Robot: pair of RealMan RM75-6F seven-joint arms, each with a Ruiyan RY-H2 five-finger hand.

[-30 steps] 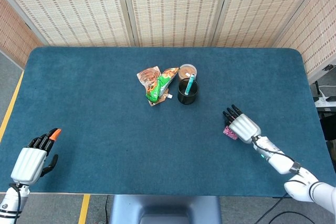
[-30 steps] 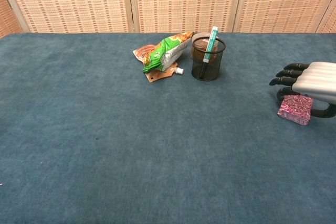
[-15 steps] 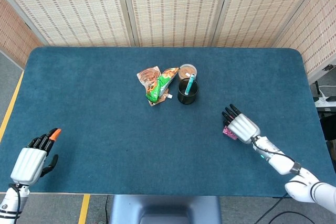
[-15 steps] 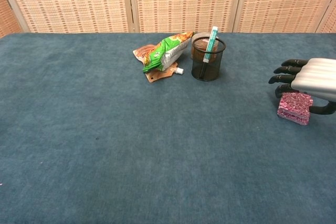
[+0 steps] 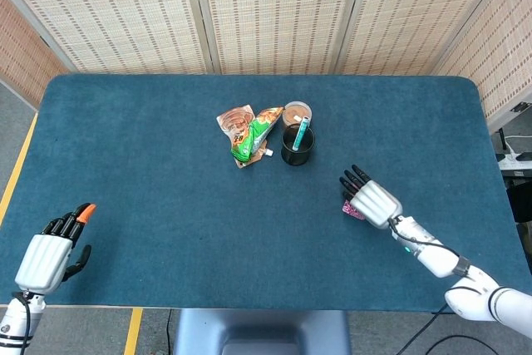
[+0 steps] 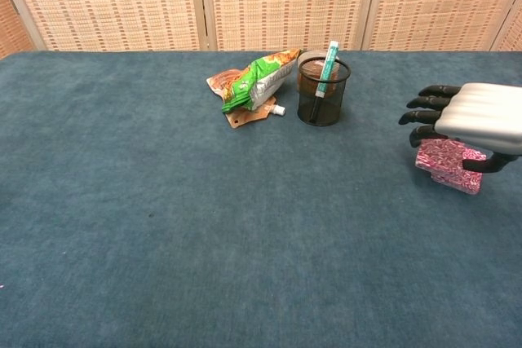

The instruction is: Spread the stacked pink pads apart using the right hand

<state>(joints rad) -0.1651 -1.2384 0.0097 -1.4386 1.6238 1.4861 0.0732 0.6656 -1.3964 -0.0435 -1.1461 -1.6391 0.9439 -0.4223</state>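
Observation:
The pink pads (image 6: 441, 156) lie at the right of the blue table, the upper one shifted left over the lower one (image 6: 467, 180). My right hand (image 6: 468, 113) is over them, its thumb hooked across the upper pad and its fingers stretched out to the left. In the head view the pads (image 5: 350, 210) peek out from under the same hand (image 5: 371, 199); most of the stack is hidden there. My left hand (image 5: 51, 249) hovers at the table's near left corner, holding nothing.
A black mesh cup (image 6: 322, 91) with a tube in it stands at the middle back, beside a green and orange snack bag (image 6: 256, 83). A small round tub stands behind the cup. The table's right edge (image 5: 502, 197) runs near my right arm.
My right hand has moved left, taking the upper pink pad with it, so the pad now overhangs the lower one. The left hand has not moved.

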